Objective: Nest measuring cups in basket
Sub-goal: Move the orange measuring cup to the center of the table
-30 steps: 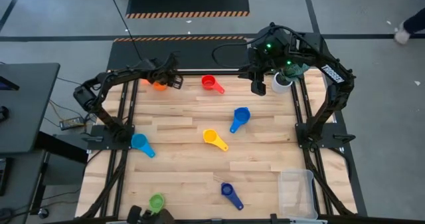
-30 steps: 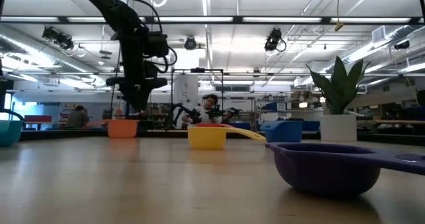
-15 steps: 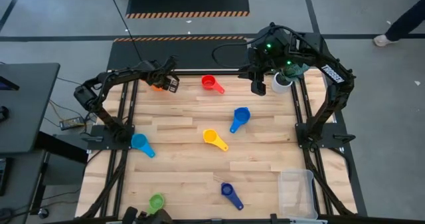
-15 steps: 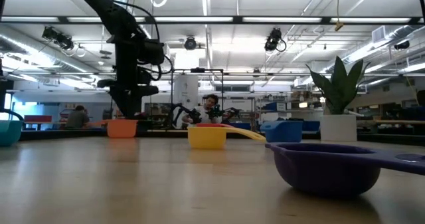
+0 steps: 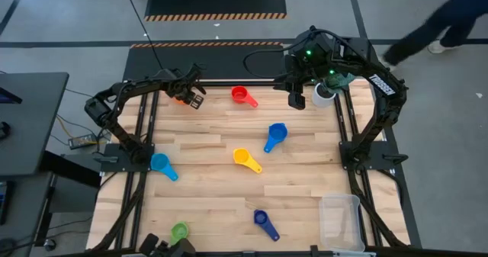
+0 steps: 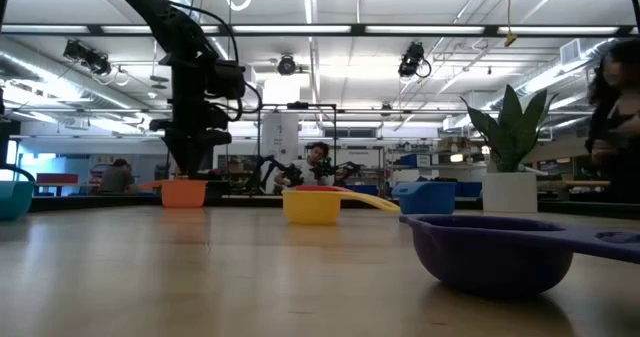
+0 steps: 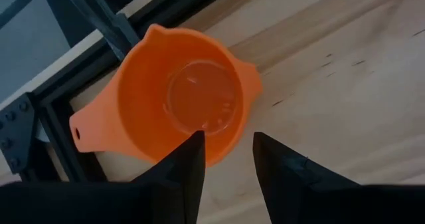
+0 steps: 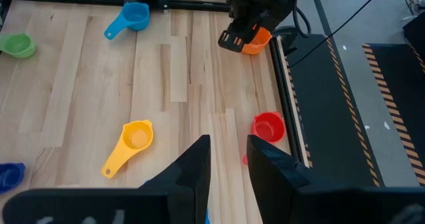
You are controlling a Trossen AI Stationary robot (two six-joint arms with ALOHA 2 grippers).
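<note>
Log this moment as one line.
left gripper: open over orange cup | right gripper: idle, far edge | basket: empty

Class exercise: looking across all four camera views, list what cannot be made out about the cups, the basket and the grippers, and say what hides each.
- Orange cup, high view: mostly covered by the left gripper.
- Green cup, high view: dark gear at the bottom edge overlaps it.
- Basket, high view: nothing hidden, looks empty through the clear plastic.
- Seventh cup: not hidden, all seven show in the high view.
- Right gripper: nothing visible between its fingers.
</note>
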